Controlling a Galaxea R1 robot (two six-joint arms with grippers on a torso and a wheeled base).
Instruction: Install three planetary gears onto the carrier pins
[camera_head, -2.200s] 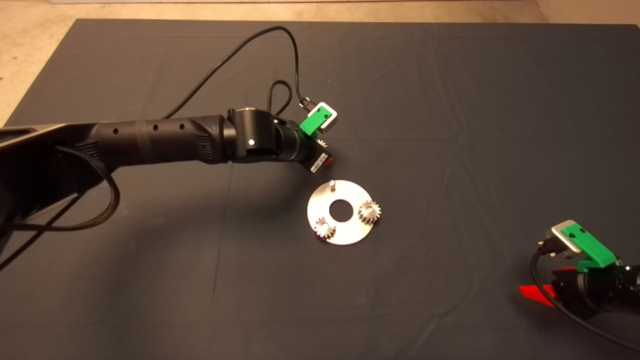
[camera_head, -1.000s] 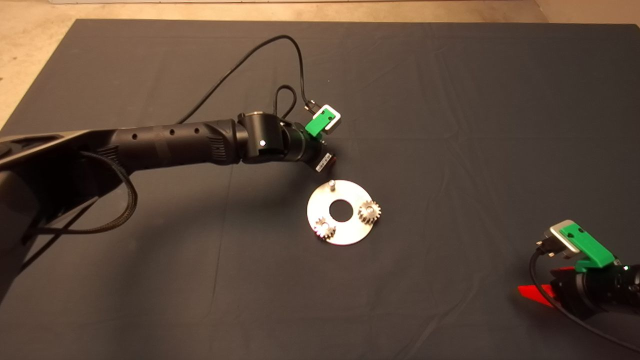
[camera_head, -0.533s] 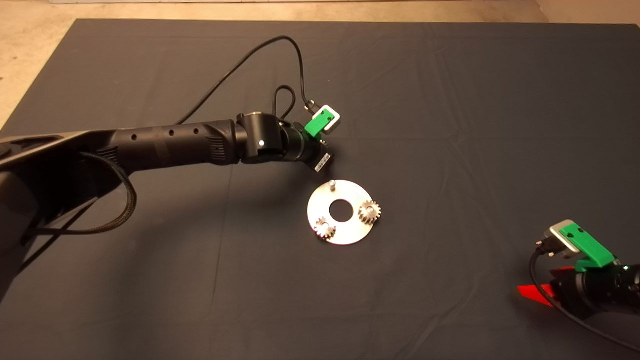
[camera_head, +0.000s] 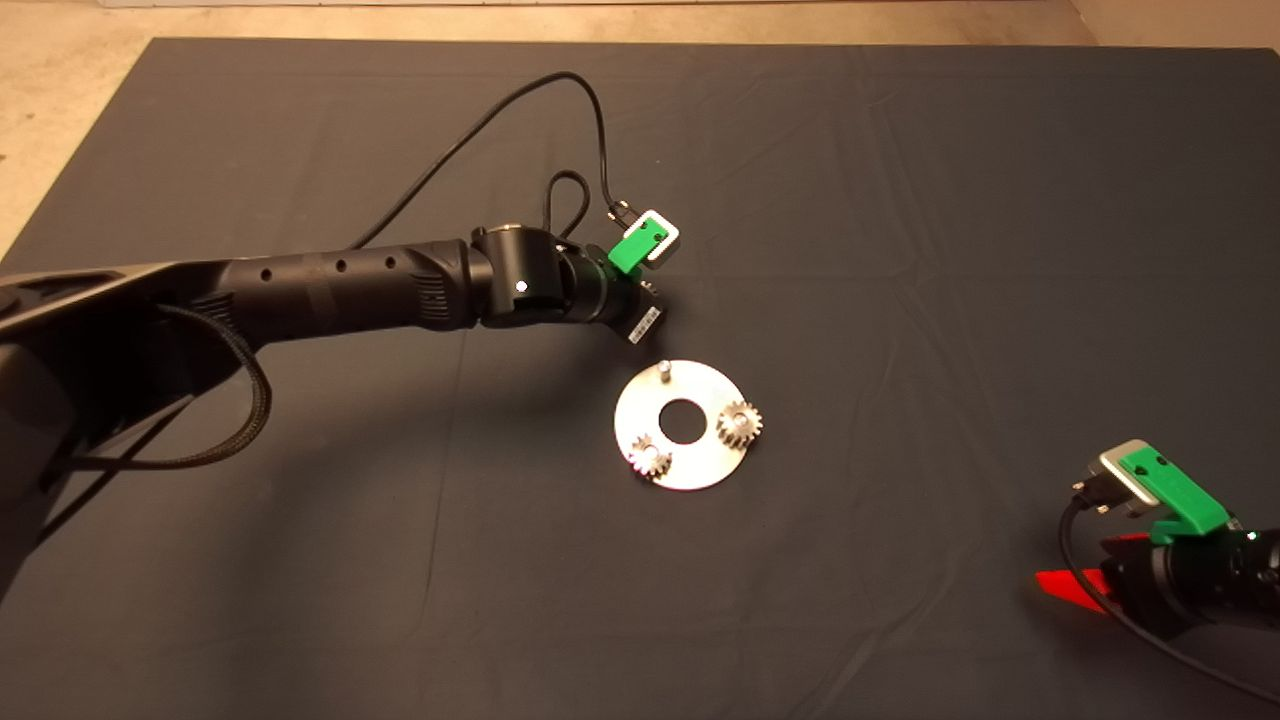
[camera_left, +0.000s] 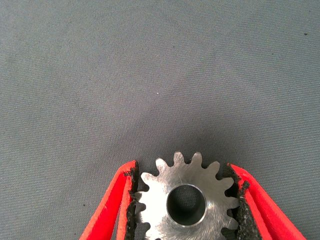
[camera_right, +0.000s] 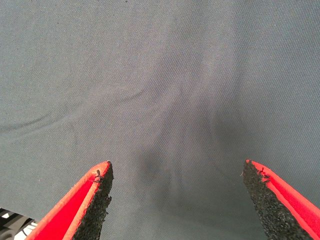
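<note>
The shiny silver disc (camera_head: 700, 468) lies mid-mat with three carrier pins. Two planetary gears (camera_head: 739, 424) (camera_head: 649, 458) sit on two of the pins. The third pin (camera_head: 662, 368), at the disc's far edge, is bare. My left gripper (camera_head: 652, 318) hovers just beyond that bare pin, its fingers hidden under the wrist in the head view. In the left wrist view the left gripper (camera_left: 182, 167) is shut on the third gear (camera_left: 185, 200), held flat between the pads over bare mat. My right gripper (camera_head: 1075, 585) is parked at the lower right, open (camera_right: 177, 167) and empty.
The left arm's black cable (camera_head: 480, 120) loops over the far part of the dark mat (camera_head: 900, 250). Pale floor (camera_head: 60, 90) shows past the mat's far left edge.
Since 2.2 s ago the left arm has lowered and shifted slightly, so the held gear and red fingertip are now hidden under the wrist. The disc and right arm have not moved.
</note>
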